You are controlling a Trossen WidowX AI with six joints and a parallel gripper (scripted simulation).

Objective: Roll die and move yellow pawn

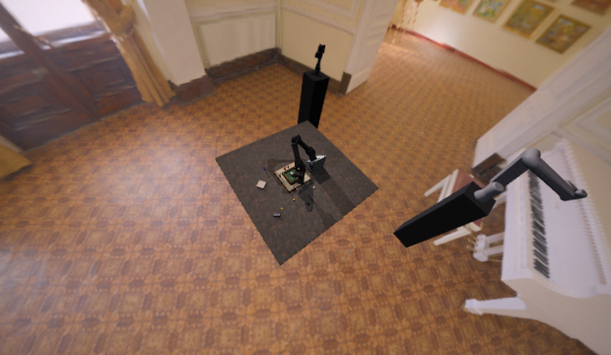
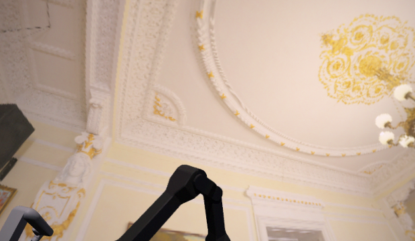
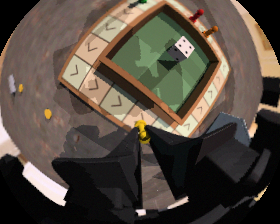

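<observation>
One yellow pawn (image 3: 143, 132) is pinched in my claw (image 1: 301, 181) (image 3: 141, 129), its fingers nearly closed, at the near edge of the board (image 1: 292, 189) (image 3: 93, 84). The die (image 3: 184, 47) lies in the green tray (image 3: 141, 92); red (image 3: 196, 16) and orange (image 3: 210, 32) pawns stand beyond its far wall.
</observation>
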